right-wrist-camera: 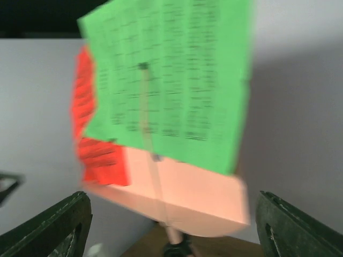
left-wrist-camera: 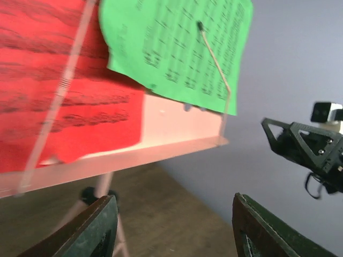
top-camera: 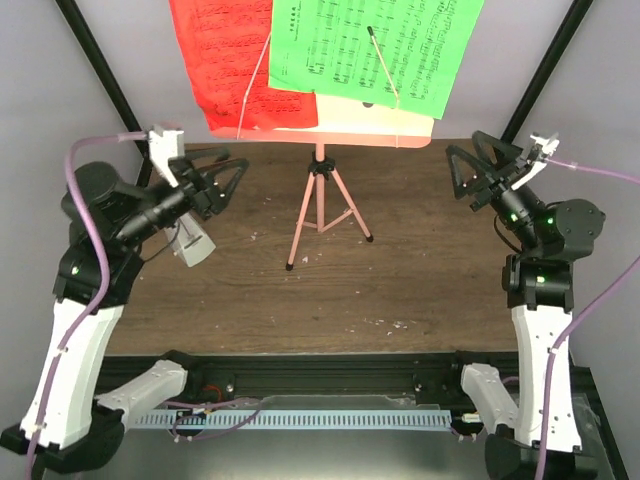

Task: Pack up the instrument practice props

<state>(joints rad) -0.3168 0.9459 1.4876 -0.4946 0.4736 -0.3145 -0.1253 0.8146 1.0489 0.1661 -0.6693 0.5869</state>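
Packing has barely begun, as far as these views show. The pink tripod music stand with its pale desk [top-camera: 321, 195] stands fully unfolded on the brown wood-grain bench [top-camera: 400, 270], legs spread, between the two arms. It is ahead of and to the right of the left pincer [top-camera: 225, 178], and ahead of and to the left of the right pincer [top-camera: 462, 175].

The red sheet-music page [top-camera: 215, 60] and the green sheet-music page [top-camera: 370, 45] both rest on the desk. The green one overlaps the red one's edge, and each is pinned by a thin wire retainer arm [top-camera: 383, 62]. Neither page has been lifted off.

A small white object with a clear cover [top-camera: 193, 241] sits on the bench just below and behind the left pincer. It is probably the pyramid metronome, though the arm hides part of it. It is upright and untouched.

Both pincers are raised to the height of the desk's lower ledge and face it from either side without touching it. The left pincer's jaws stand moderately apart with nothing between them. The right pincer's jaws are spread wider and are also empty.

What remains seems to be nearly everything: freeing the pages from the retainers, taking them off, folding or moving the stand, and stowing the metronome. No box or bag for the props is in view.
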